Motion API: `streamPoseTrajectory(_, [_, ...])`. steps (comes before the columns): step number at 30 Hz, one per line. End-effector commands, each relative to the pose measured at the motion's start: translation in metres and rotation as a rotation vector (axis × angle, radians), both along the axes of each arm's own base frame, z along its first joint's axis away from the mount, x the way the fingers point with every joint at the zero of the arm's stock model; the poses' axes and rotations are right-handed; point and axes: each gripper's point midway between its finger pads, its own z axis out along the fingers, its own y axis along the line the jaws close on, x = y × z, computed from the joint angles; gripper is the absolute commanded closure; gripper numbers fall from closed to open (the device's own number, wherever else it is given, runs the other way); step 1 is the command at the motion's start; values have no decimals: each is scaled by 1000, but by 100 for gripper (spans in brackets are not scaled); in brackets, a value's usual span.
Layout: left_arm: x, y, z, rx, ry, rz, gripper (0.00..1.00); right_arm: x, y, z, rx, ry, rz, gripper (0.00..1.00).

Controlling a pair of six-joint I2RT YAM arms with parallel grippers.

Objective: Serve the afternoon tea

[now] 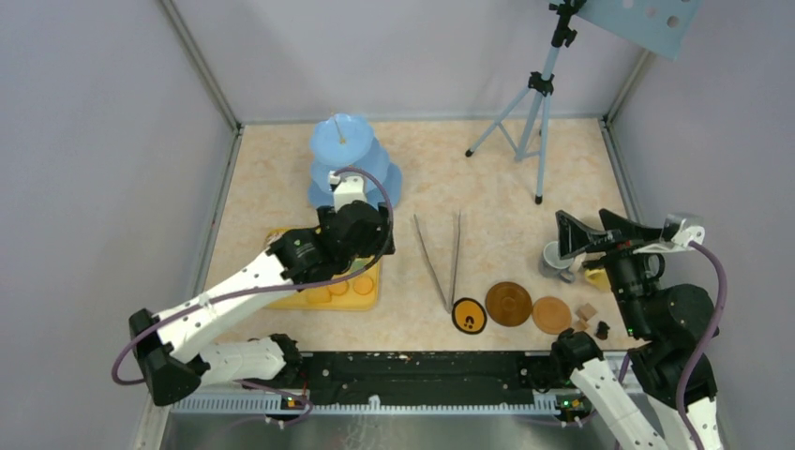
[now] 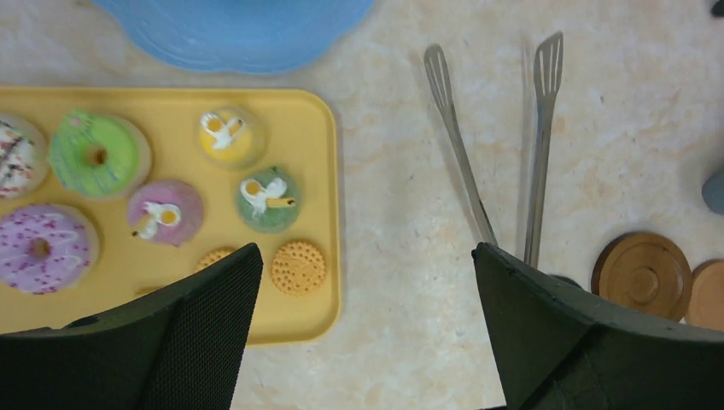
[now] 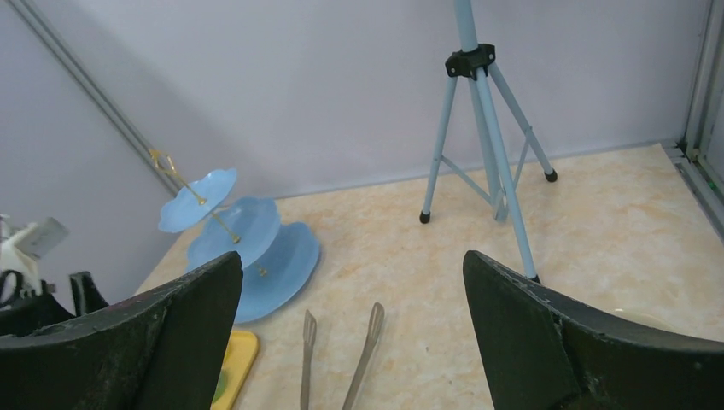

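Observation:
Toy pastries lie on a yellow tray (image 2: 318, 162): a green donut (image 2: 94, 154), a purple donut (image 2: 43, 248), small yellow (image 2: 229, 137), green (image 2: 267, 198) and pink (image 2: 165, 213) tarts, and orange cookies (image 2: 299, 267). The light-blue three-tier stand (image 1: 354, 159) stands behind the tray. My left gripper (image 2: 367, 256) hangs open above the tray's right edge, holding nothing. Two brown coasters (image 1: 509, 303) (image 1: 551, 314) lie at the front right. A grey mug (image 1: 555, 257) is partly hidden under my right gripper (image 1: 595, 230), which is open and empty. The stand (image 3: 239, 239) shows in the right wrist view too.
Long metal tongs (image 1: 441, 258) lie between tray and coasters, their tips pointing away. A black-and-yellow disc (image 1: 469, 315) sits at the tongs' hinge. A light-blue tripod (image 1: 534, 103) stands at the back right. Small brown and black bits (image 1: 591, 319) lie near the right arm. Walls enclose three sides.

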Motion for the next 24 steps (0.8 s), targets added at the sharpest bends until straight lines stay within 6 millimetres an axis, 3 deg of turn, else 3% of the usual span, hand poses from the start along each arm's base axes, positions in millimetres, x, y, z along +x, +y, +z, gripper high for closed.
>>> streamPoseTrajectory(1, [-30,-35,-26,-60,143,-100,1,-1,8,13,24,-58,44,1])
streamPoseTrajectory(5, [-48,-78,-59,-6,99,-129,1,-2,17,16,5,-42,92,1])
streamPoseTrajectory(10, [-64,-133,-86,60,33,-115,1,-3,19,10,23,-31,104,1])
streamPoseTrajectory(15, [-61,-164,-105,149,-80,-109,1,-3,19,10,23,-33,107,1])
streamPoseTrajectory(19, [-64,-183,-130,133,-53,-144,1,-3,19,8,20,-29,108,1])
streamPoseTrajectory(22, [-64,-188,-140,104,-50,-141,1,-3,19,6,15,-22,107,1])
streamPoseTrajectory(24, [-61,-182,-147,100,-57,-86,1,-2,20,4,16,-18,106,1])
